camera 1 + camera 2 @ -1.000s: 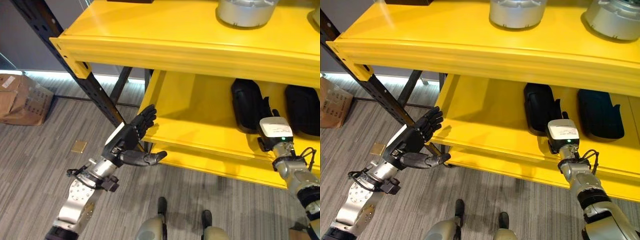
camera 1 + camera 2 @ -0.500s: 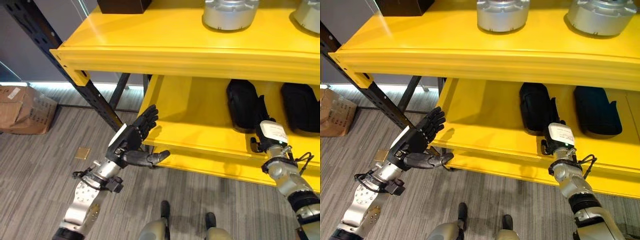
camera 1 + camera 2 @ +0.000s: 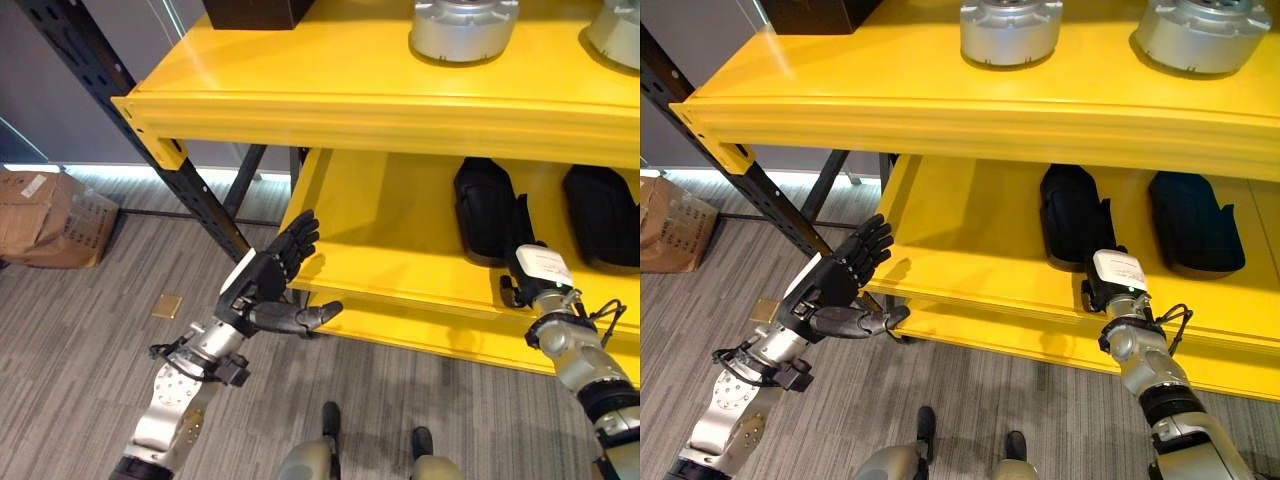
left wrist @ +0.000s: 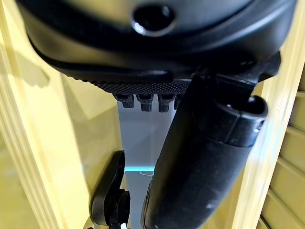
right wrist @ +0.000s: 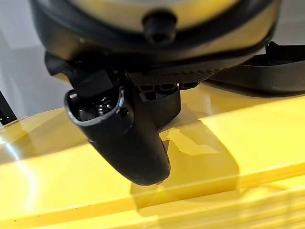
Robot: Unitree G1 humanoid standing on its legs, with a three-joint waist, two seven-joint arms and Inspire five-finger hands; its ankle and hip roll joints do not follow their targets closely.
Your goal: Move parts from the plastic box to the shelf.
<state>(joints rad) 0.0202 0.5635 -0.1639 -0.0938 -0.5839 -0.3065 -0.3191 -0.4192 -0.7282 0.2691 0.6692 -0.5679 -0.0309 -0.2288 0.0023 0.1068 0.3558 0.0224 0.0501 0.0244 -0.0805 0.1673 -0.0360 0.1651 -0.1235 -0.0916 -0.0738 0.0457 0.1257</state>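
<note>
Two black moulded parts lie on the lower yellow shelf (image 3: 400, 270): one (image 3: 485, 210) near its middle, the other (image 3: 605, 215) to its right. My right hand (image 3: 522, 235) reaches in over the shelf's front edge, its straight fingers beside the right flank of the middle part. It is open and holds nothing; the right wrist view shows its thumb (image 5: 124, 138) standing free above the yellow board, with a black part (image 5: 257, 67) beyond. My left hand (image 3: 265, 285) hangs open and empty just off the shelf's left front corner.
Two silver round parts (image 3: 463, 28) (image 3: 615, 25) and a dark box (image 3: 255, 10) stand on the upper shelf. A black slanted post (image 3: 150, 130) carries the rack's left side. A cardboard box (image 3: 50, 215) sits on the grey floor at the left.
The camera has shifted, showing more of the upper shelf. My right hand has drawn back slightly toward the lower shelf's front edge. The left hand keeps its pose.
</note>
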